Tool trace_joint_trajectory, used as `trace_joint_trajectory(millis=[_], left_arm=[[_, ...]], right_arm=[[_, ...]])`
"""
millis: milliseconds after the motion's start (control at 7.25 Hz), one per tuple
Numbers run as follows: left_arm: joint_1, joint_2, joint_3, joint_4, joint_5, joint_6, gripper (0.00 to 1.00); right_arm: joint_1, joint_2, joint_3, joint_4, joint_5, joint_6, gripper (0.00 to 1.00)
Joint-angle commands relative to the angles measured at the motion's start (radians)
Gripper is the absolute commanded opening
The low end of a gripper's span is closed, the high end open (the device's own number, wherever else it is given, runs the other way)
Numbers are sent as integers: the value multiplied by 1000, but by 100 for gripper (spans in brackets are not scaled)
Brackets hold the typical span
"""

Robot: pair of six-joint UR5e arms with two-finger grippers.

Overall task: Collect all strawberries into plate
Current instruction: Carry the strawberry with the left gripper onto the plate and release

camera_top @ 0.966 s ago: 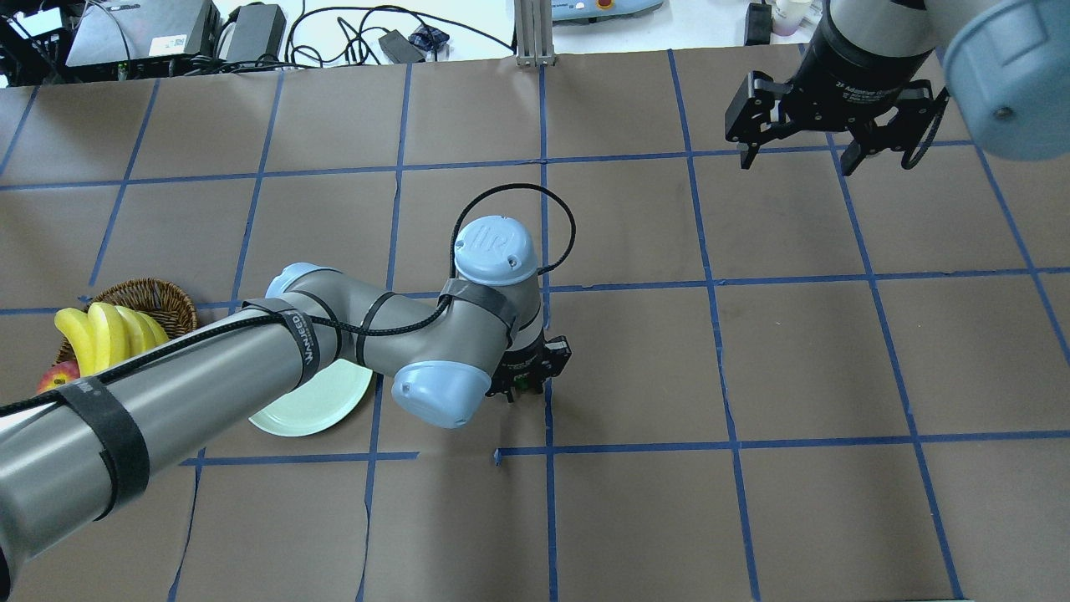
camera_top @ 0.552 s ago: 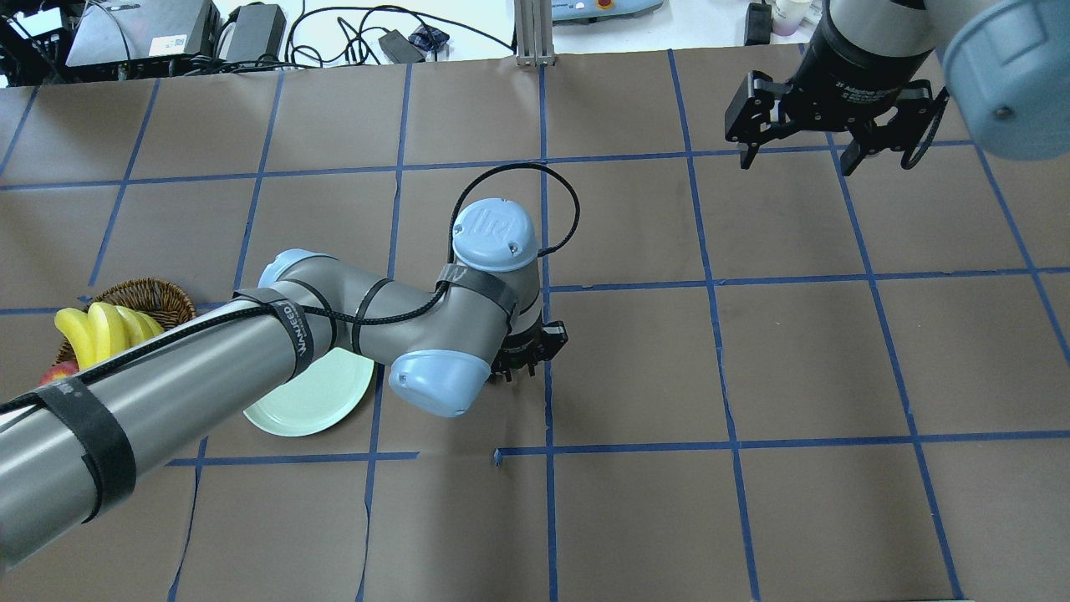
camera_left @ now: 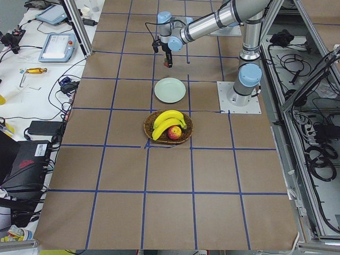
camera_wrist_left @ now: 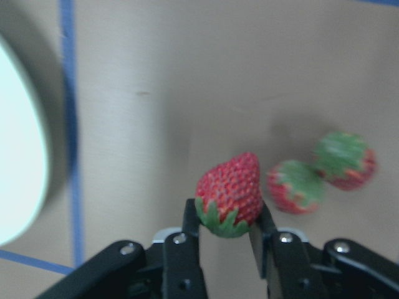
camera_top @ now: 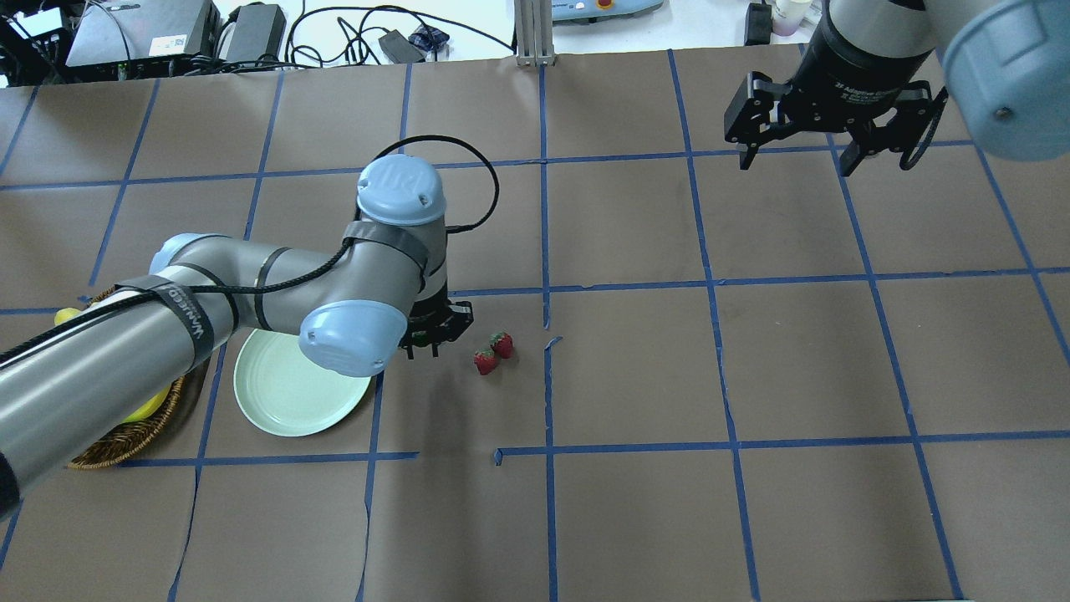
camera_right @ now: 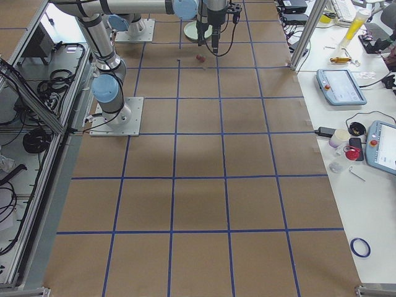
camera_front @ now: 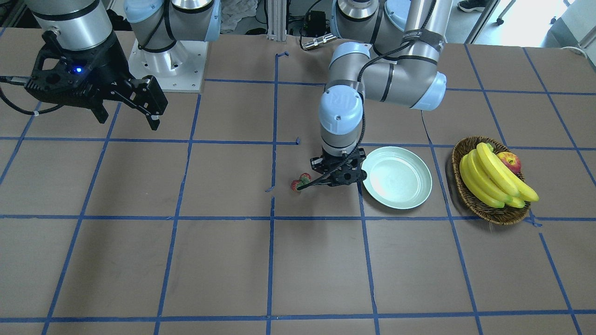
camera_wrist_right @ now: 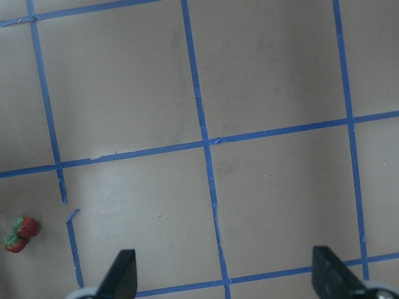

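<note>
Shifting since the earlier frames: in the overhead view the left gripper point(camera_top: 430, 334) now sits further toward frame left than 0.6 s ago, off the central vertical tape line point(camera_top: 545, 251) and nearer the plate point(camera_top: 284, 401).
Newly exposed: two loose strawberries point(camera_top: 493, 352), hidden under the wrist in the earlier overhead frames, now show on the table point(camera_top: 669, 376) just right of the left gripper.
Plate coverage: more of the plate surface shows than before; the left arm point(camera_top: 251, 293) now covers more of the basket point(camera_top: 117, 447).
Right gripper point(camera_top: 796, 163): unchanged, upper right of the overhead frame, jaws spread wide with nothing between them.
Left gripper jaws: narrow, clamped on the held strawberry point(camera_wrist_left: 229, 187), green cap toward the palm, red tip pointing outward.
Held strawberry location: frame centre in the left wrist view, just right of the plate in the overhead view; it is held a little above the table.
Loose strawberries: touching each other, near the held one, right of centre in the left wrist view.
Plate location: lower left of the overhead frame, flat on the table, no berry on it.
Obstructions: the arm's blue-capped joint hides the plate's upper-right rim in the overhead view.
Surroundings: bananas point(camera_front: 489, 177) and an apple point(camera_front: 510, 162) fill the basket, right of the plate in the front-facing view.
</note>
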Motion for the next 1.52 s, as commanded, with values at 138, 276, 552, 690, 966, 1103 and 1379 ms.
trace_joint_trajectory(millis=[138, 276, 552, 690, 966, 1103, 1379], left_arm=[[223, 27, -75, -6, 68, 272, 1], [253, 26, -78, -8, 51, 294, 32], [212, 35, -77, -11, -22, 282, 100], [154, 43, -43, -5, -25, 279, 100], [-6, 15, 105, 0, -121, 193, 100], [-52, -11, 109, 27, -142, 178, 97], [-142, -90, 94, 103, -147, 194, 81]], right_arm=[[0, 0, 1, 0, 0, 0, 100], [1, 0, 2, 0, 0, 0, 100], [1, 0, 2, 0, 0, 2, 100], [1, 0, 2, 0, 0, 2, 100], [1, 0, 2, 0, 0, 2, 100], [1, 0, 2, 0, 0, 2, 100], [1, 0, 2, 0, 0, 2, 100]])
